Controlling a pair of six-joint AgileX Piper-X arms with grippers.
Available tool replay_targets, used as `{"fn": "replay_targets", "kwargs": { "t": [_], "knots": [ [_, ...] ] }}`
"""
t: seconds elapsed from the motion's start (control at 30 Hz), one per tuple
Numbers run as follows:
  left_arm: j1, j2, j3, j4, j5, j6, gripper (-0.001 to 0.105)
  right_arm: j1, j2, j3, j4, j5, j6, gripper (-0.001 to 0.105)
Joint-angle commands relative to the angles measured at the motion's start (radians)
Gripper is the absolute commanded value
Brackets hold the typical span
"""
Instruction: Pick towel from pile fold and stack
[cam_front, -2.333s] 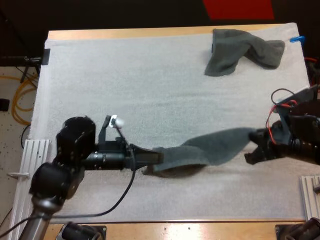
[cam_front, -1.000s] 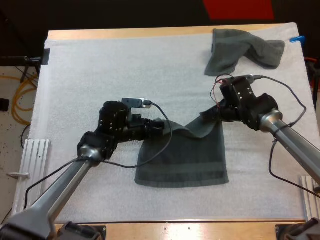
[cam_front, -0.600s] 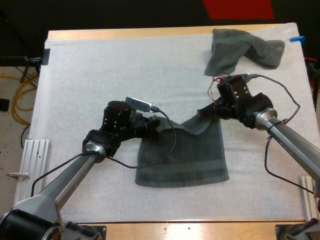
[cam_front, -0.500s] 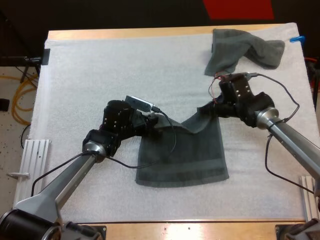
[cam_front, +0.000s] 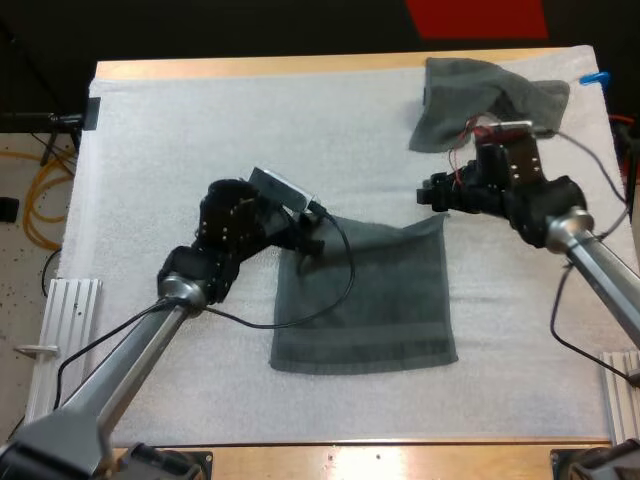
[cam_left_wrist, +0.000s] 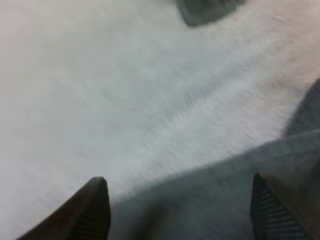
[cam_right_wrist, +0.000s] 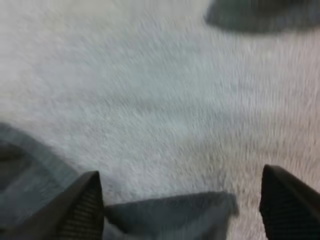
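A towel (cam_front: 365, 300) lies spread flat on the mat (cam_front: 200, 140), roughly square. It is in the middle of the table (cam_front: 300, 66), a little toward the near side. Its near edge runs straight, with a woven band just inside it.

The left gripper (cam_front: 310, 240) hangs at the towel's far left corner. In the left wrist view its fingers (cam_left_wrist: 92, 210) stand wide apart. The towel's edge lies between them and neither finger presses on it.

The right gripper (cam_front: 428, 193) is just beyond the far right corner, over bare mat, pointing toward the left arm. In the right wrist view its fingers (cam_right_wrist: 87, 205) are likewise spread. The towel's corner lies loose on the mat between them; whether it brushes a finger I cannot tell.

A crumpled towel (cam_front: 480, 100) sits at the far right of the mat, well apart from the flat one and just behind the right arm's wrist. The left wrist view catches it far off across bare mat. Between the two towels lies bare mat, crossed by the right arm. The left arm reaches in from the near left, its forearm beside the towel's left edge.
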Motion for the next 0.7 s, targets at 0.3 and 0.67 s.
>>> {"fn": "replay_targets", "kwargs": {
  "t": [0.3,0.67],
  "knots": [
    [0.001,-0.329,-0.068,0.275,-0.173,0.191,0.059,-0.002,-0.262,-0.002,0.139,-0.003,-0.042,0.064],
    [-0.002,-0.658,-0.068,0.706,-0.169,0.062,0.060,-0.002,-0.523,0.003,0.535,-0.003,-0.015,0.064]
  ]
}}
